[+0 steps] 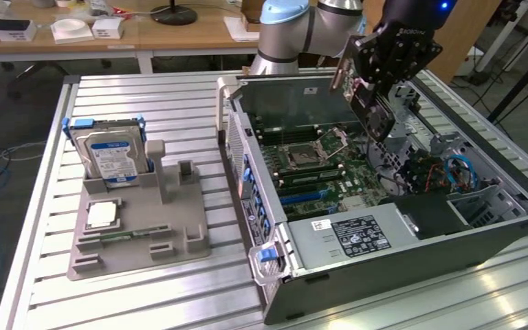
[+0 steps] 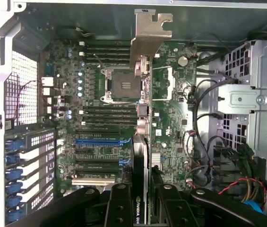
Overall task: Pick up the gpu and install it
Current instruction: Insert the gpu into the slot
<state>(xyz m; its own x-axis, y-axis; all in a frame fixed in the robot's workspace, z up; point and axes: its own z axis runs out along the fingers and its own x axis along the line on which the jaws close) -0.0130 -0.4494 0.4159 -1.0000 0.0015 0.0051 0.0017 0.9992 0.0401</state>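
Observation:
My gripper (image 1: 377,81) hangs over the open computer case (image 1: 245,148), shut on the gpu (image 1: 372,113). The card is held on edge, tilted, above the motherboard (image 1: 315,161) and apart from it. In the wrist view the gpu (image 2: 142,156) shows edge-on between the black fingers (image 2: 119,203), with its silver end bracket (image 2: 150,38) at the far end from the gripper (image 2: 142,196). Under the card lie the processor socket (image 2: 121,85) and the expansion slots, one of them blue (image 2: 100,141).
A grey parts holder (image 1: 140,230) stands on the slatted table at the exterior view's left, carrying a silver blue-labelled hard drive (image 1: 110,155) and a small RAM stick (image 1: 122,237). Inside the case are a power supply (image 1: 351,234), drive cage (image 2: 246,101) and loose cables (image 1: 447,172).

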